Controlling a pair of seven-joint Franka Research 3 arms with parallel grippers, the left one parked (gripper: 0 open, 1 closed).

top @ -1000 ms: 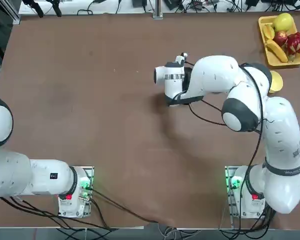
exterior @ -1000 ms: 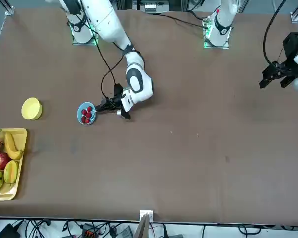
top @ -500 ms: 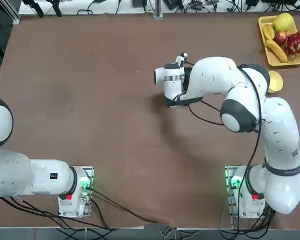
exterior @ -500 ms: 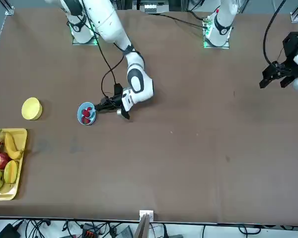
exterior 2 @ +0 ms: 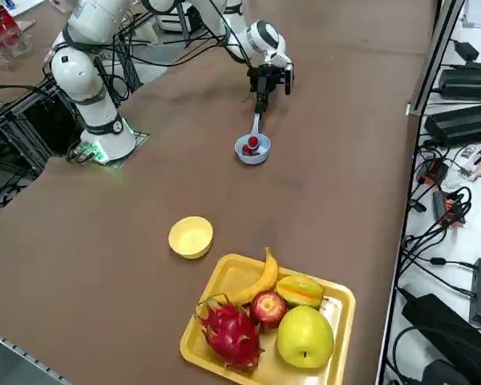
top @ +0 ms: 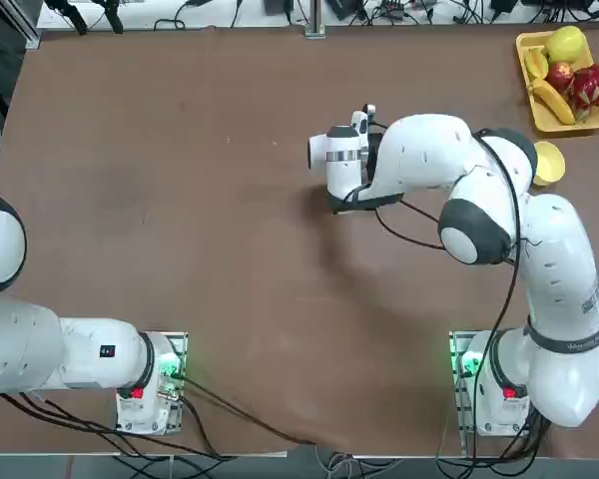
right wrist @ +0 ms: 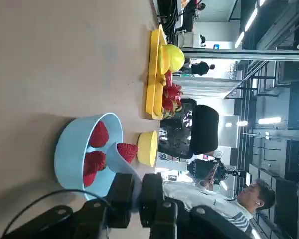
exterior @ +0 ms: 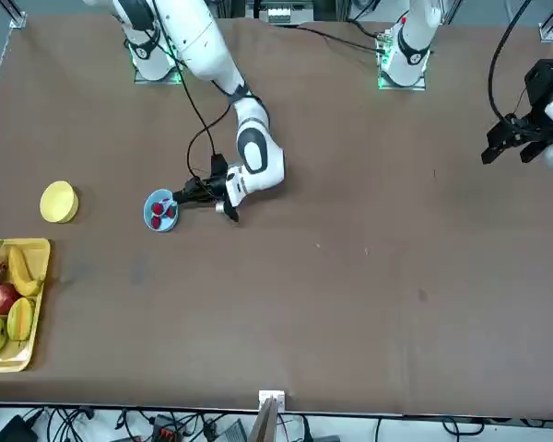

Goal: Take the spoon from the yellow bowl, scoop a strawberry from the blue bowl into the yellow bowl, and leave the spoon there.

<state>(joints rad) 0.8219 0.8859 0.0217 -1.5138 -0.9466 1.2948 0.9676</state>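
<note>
Tabletop, unchanged: spoon [right wrist: 120, 158] over blue bowl [right wrist: 72, 149]

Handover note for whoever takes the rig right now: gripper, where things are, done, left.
Right gripper: shut on the spoon handle, at the blue bowl.
Spoon bowl carries one strawberry at the blue bowl's rim; more strawberries remain inside.
Yellow bowl: empty, beside the fruit tray, apart from the blue bowl.
Done: spoon taken, strawberry scooped.
Left: carry it to the yellow bowl, tip it in, leave the spoon there.
</note>
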